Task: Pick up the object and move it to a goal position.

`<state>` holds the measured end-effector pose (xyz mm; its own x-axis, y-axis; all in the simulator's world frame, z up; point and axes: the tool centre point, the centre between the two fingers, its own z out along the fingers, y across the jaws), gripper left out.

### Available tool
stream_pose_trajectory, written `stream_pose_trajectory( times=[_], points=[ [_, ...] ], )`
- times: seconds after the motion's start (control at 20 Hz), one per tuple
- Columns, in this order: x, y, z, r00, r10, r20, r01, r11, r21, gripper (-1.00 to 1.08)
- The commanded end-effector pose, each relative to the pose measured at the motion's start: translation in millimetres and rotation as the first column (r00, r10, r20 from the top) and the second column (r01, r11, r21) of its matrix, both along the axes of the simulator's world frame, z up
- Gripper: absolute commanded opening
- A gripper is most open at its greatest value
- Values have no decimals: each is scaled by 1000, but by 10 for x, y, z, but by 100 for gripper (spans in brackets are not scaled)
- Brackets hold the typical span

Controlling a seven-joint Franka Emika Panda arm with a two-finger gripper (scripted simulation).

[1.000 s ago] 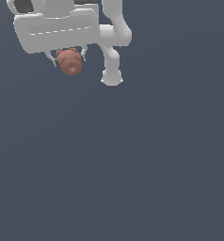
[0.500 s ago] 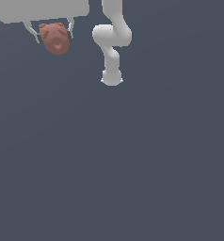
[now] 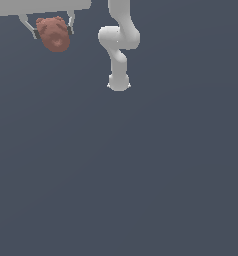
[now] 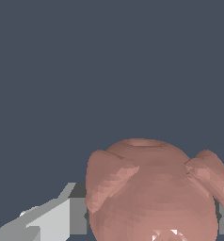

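Carrying was the step in hand: the hand (image 3: 53,31) pinched the object (image 3: 54,34), a lumpy reddish-brown ball, between its two fingers (image 3: 28,26), one pressed to each side. In the exterior view the ball hung just under the white hand body at the upper left of the picture, with only a strip of that body showing along the top edge. The arm (image 3: 119,42) stood apart from it toward the exterior view's right, its base planted on the plain dark floor (image 3: 141,175).

The wrist view showed the object (image 4: 151,193) filling the space between the fingers, a light grey finger (image 4: 52,216) flush against one flank and a sliver of the other finger just visible at the far side. Behind the ball lay only flat dark floor, and nothing appeared to be touching the ball from below, so it looked lifted clear, though how high could not be told.

No goal marker showed in either view, so how much travel remained could not be judged. The pick looked done and the transfer was under way. The next move called for holding the squeeze steady while the arm travelled to the goal; the bumpy, rounded surface gave the flat finger pads little to bear on, so a jerk or quick turn might have let the ball roll or slip out.
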<state>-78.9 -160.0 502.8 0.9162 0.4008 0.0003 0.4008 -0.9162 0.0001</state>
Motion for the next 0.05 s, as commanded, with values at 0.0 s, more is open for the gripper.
stream_pose_trajectory(
  times=[0.0],
  points=[
    [4,4,-8,1000,0,0,0,1000,0,-100]
  ],
)
